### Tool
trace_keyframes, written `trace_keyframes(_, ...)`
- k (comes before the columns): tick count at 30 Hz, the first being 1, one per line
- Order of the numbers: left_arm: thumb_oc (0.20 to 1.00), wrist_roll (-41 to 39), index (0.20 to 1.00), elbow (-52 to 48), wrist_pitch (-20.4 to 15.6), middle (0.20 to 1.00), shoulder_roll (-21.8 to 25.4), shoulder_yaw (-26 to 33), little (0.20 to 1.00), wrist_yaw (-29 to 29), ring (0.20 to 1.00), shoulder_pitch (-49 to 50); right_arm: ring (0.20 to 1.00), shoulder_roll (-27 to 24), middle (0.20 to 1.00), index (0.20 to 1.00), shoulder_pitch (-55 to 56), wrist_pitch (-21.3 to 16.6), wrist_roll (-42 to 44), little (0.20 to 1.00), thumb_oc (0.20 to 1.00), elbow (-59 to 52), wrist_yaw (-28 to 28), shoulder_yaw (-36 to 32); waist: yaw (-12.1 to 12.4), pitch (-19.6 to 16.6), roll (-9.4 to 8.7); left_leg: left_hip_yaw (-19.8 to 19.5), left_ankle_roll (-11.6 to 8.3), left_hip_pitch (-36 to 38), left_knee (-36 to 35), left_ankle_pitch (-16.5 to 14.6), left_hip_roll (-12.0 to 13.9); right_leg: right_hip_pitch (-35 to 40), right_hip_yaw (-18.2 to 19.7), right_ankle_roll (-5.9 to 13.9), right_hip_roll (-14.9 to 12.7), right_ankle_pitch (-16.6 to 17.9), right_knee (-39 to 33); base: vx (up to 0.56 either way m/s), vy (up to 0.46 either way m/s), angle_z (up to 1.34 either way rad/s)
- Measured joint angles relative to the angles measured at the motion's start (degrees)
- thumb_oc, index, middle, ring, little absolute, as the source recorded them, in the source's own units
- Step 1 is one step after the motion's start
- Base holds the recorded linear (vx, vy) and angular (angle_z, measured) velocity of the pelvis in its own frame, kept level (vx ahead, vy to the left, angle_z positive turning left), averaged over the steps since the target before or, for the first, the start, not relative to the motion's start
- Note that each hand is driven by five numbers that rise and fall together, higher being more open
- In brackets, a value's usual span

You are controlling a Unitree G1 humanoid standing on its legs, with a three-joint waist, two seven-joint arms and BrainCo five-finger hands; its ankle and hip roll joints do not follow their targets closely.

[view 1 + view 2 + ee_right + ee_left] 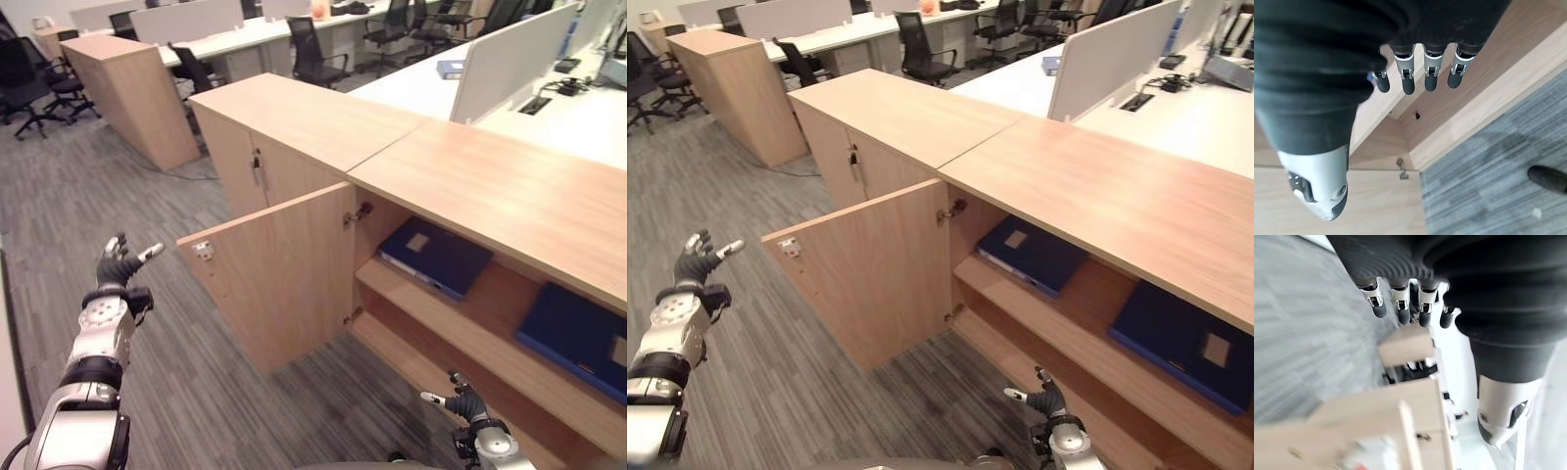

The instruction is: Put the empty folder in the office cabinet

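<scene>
Both hands hang empty with fingers straight: the left hand (pixel 118 266) over carpet beside the swung-out cabinet door (pixel 279 279), the right hand (pixel 465 403) before the lower shelf edge. The right wrist view shows a door hinge (pixel 1400 170) inside. A blue folder (pixel 436 255) lies at the upper shelf's (pixel 470 328) left end, another blue folder (pixel 578 338) at its right, bare shelf between.

left hand (pixel 1459 293) fingers relaxed, empty, beside open cabinet (pixel 1400 406) door, grey carpet (pixel 1308 333)
</scene>
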Motion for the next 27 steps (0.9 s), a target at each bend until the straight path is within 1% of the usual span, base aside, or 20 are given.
trace_keyframes(1,1.000,-0.5,1.000,0.0,0.0,1.000,0.0,0.0,1.000,0.0,1.000,-0.4,1.000,0.0,1.000,1.000,-0.1,0.0,0.0,1.000,1.000,0.0,0.0,0.0,-0.6,-0.1,-0.24,0.3,-0.01,0.0,0.0,0.0,0.0,-0.1,0.2,0.02,0.0,0.0,0.0,0.03,0.028,-0.22)
trace_keyframes(2,1.000,-0.9,1.000,0.4,-0.1,1.000,-0.7,0.1,1.000,0.0,1.000,-1.4,1.000,0.0,1.000,1.000,0.2,0.0,0.0,1.000,1.000,-0.2,0.0,-0.1,-0.9,-0.2,-0.78,1.2,-0.11,0.1,0.0,-0.1,0.0,-0.9,1.2,0.04,0.3,0.1,0.0,0.03,0.017,-0.24)
trace_keyframes(3,1.000,-2.1,1.000,1.2,-0.2,1.000,-1.4,0.2,1.000,0.2,1.000,-2.1,1.000,0.0,1.000,1.000,0.2,0.0,0.0,1.000,1.000,-0.2,0.1,0.0,-0.5,-0.2,-0.94,1.4,-0.10,0.0,0.0,-0.1,0.0,-0.8,1.5,0.05,0.3,0.3,0.0,0.02,0.015,-0.24)
trace_keyframes(4,1.000,-2.8,1.000,1.7,-0.2,1.000,-1.9,0.1,1.000,0.2,1.000,-2.3,1.000,0.1,1.000,1.000,0.2,0.0,0.0,1.000,1.000,-0.4,0.1,0.0,-0.7,-0.1,-1.17,1.6,-0.09,0.1,0.0,-0.1,0.0,-0.9,1.6,0.05,0.4,0.3,0.0,0.00,0.005,-0.13)
trace_keyframes(7,1.000,-3.1,1.000,1.7,-0.2,1.000,-4.1,0.0,1.000,0.3,1.000,-2.2,1.000,0.1,1.000,1.000,0.2,0.0,0.0,1.000,1.000,-0.4,0.1,0.0,-1.0,0.3,-2.42,1.9,-0.10,0.1,0.0,-0.1,0.0,-1.0,1.7,-0.04,0.4,0.4,0.0,0.01,0.006,-0.03)
trace_keyframes(10,1.000,-5.6,1.000,2.0,-0.7,1.000,-6.0,0.7,1.000,1.1,1.000,-2.2,1.000,0.1,1.000,1.000,0.4,0.0,0.0,1.000,1.000,-0.4,0.1,0.0,-0.9,0.4,-3.80,2.1,-0.10,0.1,0.0,-0.1,0.0,-1.1,2.1,-0.05,0.4,0.5,0.0,0.00,0.000,0.00)
trace_keyframes(12,1.000,-7.2,1.000,2.1,-0.7,1.000,-6.3,0.5,1.000,1.2,1.000,-2.2,1.000,0.3,1.000,1.000,0.2,0.0,0.0,1.000,1.000,-0.4,0.1,0.0,-0.6,0.3,-4.50,2.1,-0.10,0.1,0.0,-0.1,0.0,-1.1,2.1,-0.02,0.4,0.5,0.0,0.00,0.000,0.00)
trace_keyframes(15,1.000,-7.4,1.000,2.2,-0.7,1.000,-7.0,0.5,1.000,1.5,1.000,-2.1,1.000,0.6,1.000,1.000,0.0,0.0,0.0,1.000,1.000,-0.5,0.0,0.0,-0.4,0.3,-5.74,2.1,-0.11,0.1,0.0,-0.1,0.0,-1.1,2.1,0.05,0.4,0.6,0.0,0.02,-0.006,0.01)
trace_keyframes(16,1.000,-7.4,1.000,2.2,-1.8,1.000,-7.7,1.1,1.000,2.0,1.000,-2.1,1.000,0.8,1.000,1.000,0.1,0.0,-0.1,1.000,1.000,-0.5,-0.1,0.2,-0.2,0.3,-6.52,2.1,-0.11,0.2,0.0,-0.1,0.0,-1.0,2.1,0.02,0.3,0.6,0.0,0.00,0.000,0.00)
trace_keyframes(19,1.000,-7.4,1.000,2.2,-2.2,1.000,-8.3,1.4,1.000,2.0,1.000,-1.8,1.000,1.0,1.000,1.000,0.3,0.0,-0.1,1.000,1.000,-0.5,-0.1,0.3,0.0,0.3,-7.76,2.1,-0.11,0.3,0.0,-0.1,0.0,-0.8,2.0,0.07,0.4,0.7,0.0,0.00,0.000,0.00)
trace_keyframes(25,1.000,-7.3,1.000,2.5,-1.9,1.000,-8.6,1.7,1.000,1.5,1.000,-1.4,1.000,1.2,1.000,1.000,0.4,0.1,-0.1,1.000,1.000,-0.6,0.0,0.7,0.4,0.3,-9.89,2.0,-0.12,0.3,0.0,-0.1,0.1,-0.8,2.0,0.19,0.2,0.7,0.0,0.00,-0.005,0.00)
trace_keyframes(27,1.000,-7.2,1.000,2.7,-1.5,1.000,-8.6,1.2,1.000,0.5,1.000,-1.4,1.000,1.3,1.000,1.000,0.4,0.0,-0.1,1.000,1.000,-0.6,0.0,1.0,1.1,0.7,-11.38,1.6,-0.16,0.2,0.0,0.0,0.1,-0.6,1.7,0.21,0.2,0.7,0.0,0.01,-0.046,0.07)
